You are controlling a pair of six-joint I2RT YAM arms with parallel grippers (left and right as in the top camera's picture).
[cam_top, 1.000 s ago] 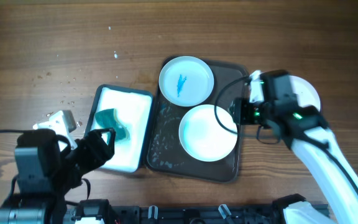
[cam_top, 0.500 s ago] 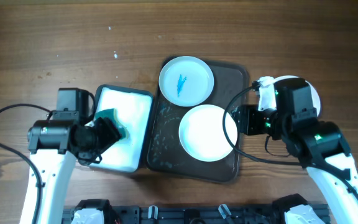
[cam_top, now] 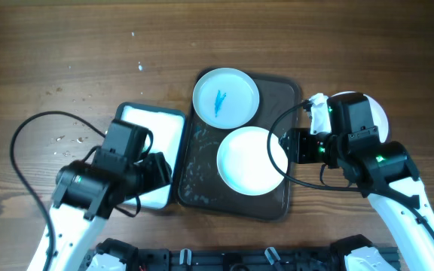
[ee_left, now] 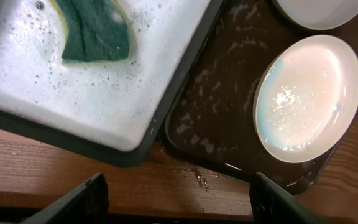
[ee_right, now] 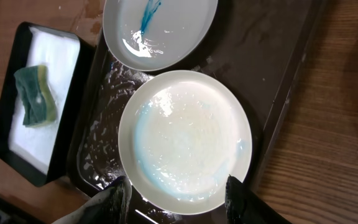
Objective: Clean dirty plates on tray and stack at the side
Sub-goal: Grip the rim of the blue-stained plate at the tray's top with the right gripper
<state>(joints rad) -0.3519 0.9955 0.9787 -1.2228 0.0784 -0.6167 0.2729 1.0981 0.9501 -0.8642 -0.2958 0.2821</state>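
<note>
Two plates lie on the dark tray (cam_top: 198,177). The far plate (cam_top: 226,96) has a blue streak. The near plate (cam_top: 252,160) carries only a faint teal wash (ee_right: 185,140). My right gripper (ee_right: 176,186) hangs open over that plate's right rim. Another white plate (cam_top: 377,111) sits on the table right of the tray, partly hidden by my right arm. My left gripper (ee_left: 179,190) is open and empty above the foam tray's right part.
A white tray with a dark rim (ee_left: 92,99), left of the dark tray, holds foam and a green sponge (ee_left: 95,31). Foam streaks wet the dark tray's floor (ee_left: 222,93). White crumbs (cam_top: 70,135) dot the wood at the left.
My left arm has swung slightly right and down over the foam tray; the sponge stays in the foam. My right arm rose higher beside the near plate, then held still. No plate moved.
</note>
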